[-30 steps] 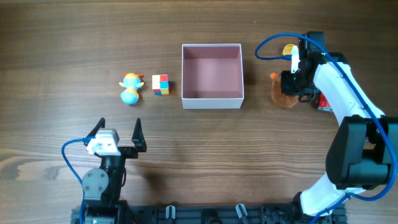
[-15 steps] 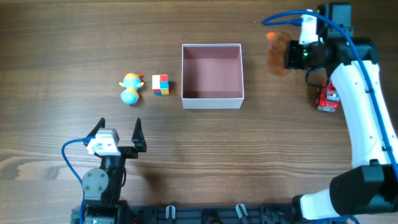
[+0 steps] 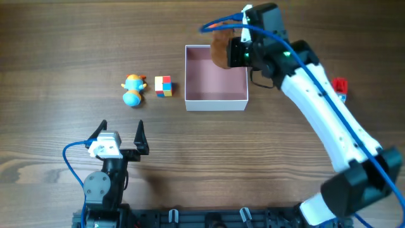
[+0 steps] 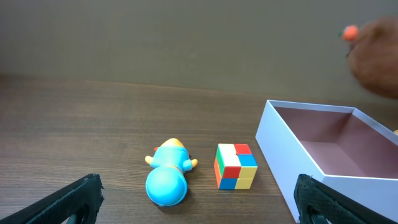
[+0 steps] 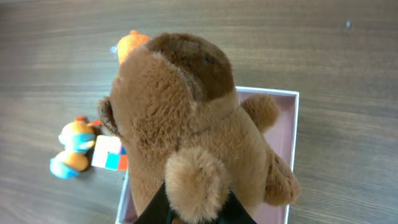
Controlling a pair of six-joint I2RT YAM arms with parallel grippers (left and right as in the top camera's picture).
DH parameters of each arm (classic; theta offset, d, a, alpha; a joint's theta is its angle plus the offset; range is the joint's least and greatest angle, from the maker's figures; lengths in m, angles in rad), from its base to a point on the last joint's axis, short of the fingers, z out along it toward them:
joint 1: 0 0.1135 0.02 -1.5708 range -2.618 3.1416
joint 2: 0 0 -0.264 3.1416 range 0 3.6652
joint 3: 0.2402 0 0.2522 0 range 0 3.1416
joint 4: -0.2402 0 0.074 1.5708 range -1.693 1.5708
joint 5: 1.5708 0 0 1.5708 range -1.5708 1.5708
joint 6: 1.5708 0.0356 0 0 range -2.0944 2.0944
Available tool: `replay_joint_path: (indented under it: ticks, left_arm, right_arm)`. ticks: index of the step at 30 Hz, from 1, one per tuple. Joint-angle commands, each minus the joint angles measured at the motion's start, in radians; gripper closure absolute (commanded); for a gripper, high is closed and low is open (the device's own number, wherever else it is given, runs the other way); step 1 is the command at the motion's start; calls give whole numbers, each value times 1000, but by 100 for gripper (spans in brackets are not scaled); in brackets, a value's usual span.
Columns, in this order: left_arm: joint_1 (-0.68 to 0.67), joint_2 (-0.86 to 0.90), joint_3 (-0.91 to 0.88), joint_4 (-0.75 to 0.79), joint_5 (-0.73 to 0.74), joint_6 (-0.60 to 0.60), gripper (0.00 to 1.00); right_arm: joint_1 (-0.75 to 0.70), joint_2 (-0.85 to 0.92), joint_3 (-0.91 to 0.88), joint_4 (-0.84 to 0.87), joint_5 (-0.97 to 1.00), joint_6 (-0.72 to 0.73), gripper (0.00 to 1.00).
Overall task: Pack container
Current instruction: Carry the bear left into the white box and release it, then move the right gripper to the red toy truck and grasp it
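The container (image 3: 215, 101) is a square white box with a dusty-pink inside, at the table's middle back; it also shows in the left wrist view (image 4: 280, 149) and the right wrist view (image 5: 291, 124). My right gripper (image 3: 233, 52) is shut on a brown plush toy (image 3: 219, 47) and holds it in the air above the container's far right corner. The plush fills the right wrist view (image 5: 186, 124). My left gripper (image 3: 120, 136) is open and empty near the front left, well short of the toys.
A blue and orange duck toy (image 3: 132, 89) and a small colour cube (image 3: 163, 85) lie left of the container. A red toy car (image 3: 340, 85) lies at the right, partly hidden by my right arm.
My right arm has lifted the plush toy from the table's right side and swung it left to above the container. The left arm has not moved.
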Motion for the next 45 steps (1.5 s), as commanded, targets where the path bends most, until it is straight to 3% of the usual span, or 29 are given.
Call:
replay_joint_path:
  ticks: [1, 6, 15, 18, 24, 30, 31, 34, 38, 45]
  left_arm:
    - [10, -9, -1, -8, 19, 16, 0]
    - [10, -9, -1, -8, 19, 16, 0]
    - [10, -9, -1, -8, 19, 16, 0]
    - [10, -9, -1, -8, 19, 16, 0]
    - [10, -9, -1, -8, 19, 16, 0]
    - [10, -9, -1, -8, 19, 16, 0]
    - [10, -9, -1, -8, 19, 16, 0]
    - [10, -9, -1, -8, 20, 16, 0]
    - [10, -9, -1, -8, 19, 16, 0]
    - [10, -9, -1, -8, 20, 16, 0]
  right_arm:
    - [3, 113, 21, 15, 20, 30, 83]
    - [3, 208, 21, 21, 22, 29, 80]
    - [0, 211, 21, 32, 126, 29, 75]
    - [0, 211, 21, 32, 126, 29, 64]
    - [0, 210, 33, 63, 125, 29, 24]
    - [-68, 176, 243, -132, 180, -30, 8]
    - [-92, 163, 262, -167, 215, -31, 0]
    - [-253, 108, 269, -301, 279, -117, 0]
    - [-502, 103, 268, -566, 220, -142, 0]
    - [-655, 105, 140, -558, 196, -234, 0]
